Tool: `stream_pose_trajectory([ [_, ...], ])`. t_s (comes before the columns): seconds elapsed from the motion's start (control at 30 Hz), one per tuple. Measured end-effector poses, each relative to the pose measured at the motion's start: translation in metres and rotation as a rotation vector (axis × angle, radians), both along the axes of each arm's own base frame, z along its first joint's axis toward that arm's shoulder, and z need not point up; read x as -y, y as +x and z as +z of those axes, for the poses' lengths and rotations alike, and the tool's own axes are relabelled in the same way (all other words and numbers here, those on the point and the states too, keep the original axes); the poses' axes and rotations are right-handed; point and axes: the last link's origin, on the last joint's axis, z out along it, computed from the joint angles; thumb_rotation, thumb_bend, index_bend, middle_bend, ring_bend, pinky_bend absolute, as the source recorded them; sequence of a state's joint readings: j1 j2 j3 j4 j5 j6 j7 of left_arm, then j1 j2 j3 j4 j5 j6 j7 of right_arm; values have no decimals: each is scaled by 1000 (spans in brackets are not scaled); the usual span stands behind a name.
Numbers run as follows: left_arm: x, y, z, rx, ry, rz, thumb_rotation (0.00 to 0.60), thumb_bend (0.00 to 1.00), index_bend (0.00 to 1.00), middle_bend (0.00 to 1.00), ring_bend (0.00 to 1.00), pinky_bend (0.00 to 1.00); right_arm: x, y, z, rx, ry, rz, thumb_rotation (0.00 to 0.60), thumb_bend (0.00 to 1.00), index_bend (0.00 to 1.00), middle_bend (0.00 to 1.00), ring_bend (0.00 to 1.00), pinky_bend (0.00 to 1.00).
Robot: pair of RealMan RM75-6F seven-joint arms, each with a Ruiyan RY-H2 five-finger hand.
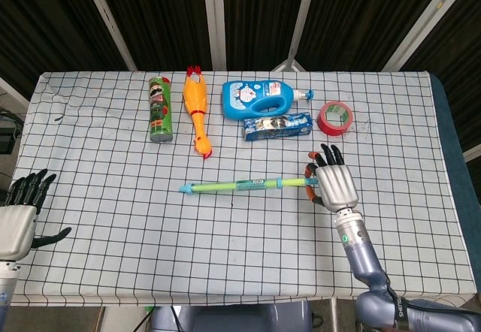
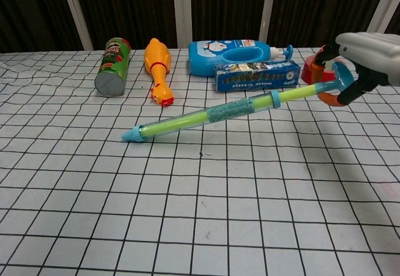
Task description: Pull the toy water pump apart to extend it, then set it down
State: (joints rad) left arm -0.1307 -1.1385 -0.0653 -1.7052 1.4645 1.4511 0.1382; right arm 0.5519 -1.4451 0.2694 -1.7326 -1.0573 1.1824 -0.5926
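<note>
The toy water pump (image 1: 240,187) (image 2: 212,114) is a long green tube with a blue tip and a blue handle. My right hand (image 1: 335,186) (image 2: 369,51) grips the blue handle (image 2: 335,92) and holds that end off the table, so the pump slopes down to its blue tip (image 2: 132,135), which is near or on the checked cloth. My left hand (image 1: 19,215) hangs at the table's near left edge with fingers spread and nothing in it. It shows only in the head view.
Along the far side lie a green chip can (image 1: 159,109), a yellow rubber chicken (image 1: 198,114), a blue detergent bottle (image 1: 259,97), a blue box (image 1: 276,127) and a red tape roll (image 1: 335,117). The table's right edge (image 1: 451,189) is well away from my right hand.
</note>
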Motion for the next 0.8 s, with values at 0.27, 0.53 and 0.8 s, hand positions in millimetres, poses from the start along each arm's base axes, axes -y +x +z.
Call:
stream_pose_trajectory([
  [0.27,-31,26,-1,-17,-3,-26,600,134,224,0,0,1,0,-3,14,5,1,-16,600,564,740,254,0,0],
  [0.53,-75,60,-12,-87,-45,-69,600,157,289,10,0,6,-1,-8,20,5,6,-22,600,565,740,254,0,0],
  [0.8,-107,92,-45,-156,-152,-115,600,185,383,53,0,15,-1,-9,24,-5,7,-15,600,564,739,254,0,0],
])
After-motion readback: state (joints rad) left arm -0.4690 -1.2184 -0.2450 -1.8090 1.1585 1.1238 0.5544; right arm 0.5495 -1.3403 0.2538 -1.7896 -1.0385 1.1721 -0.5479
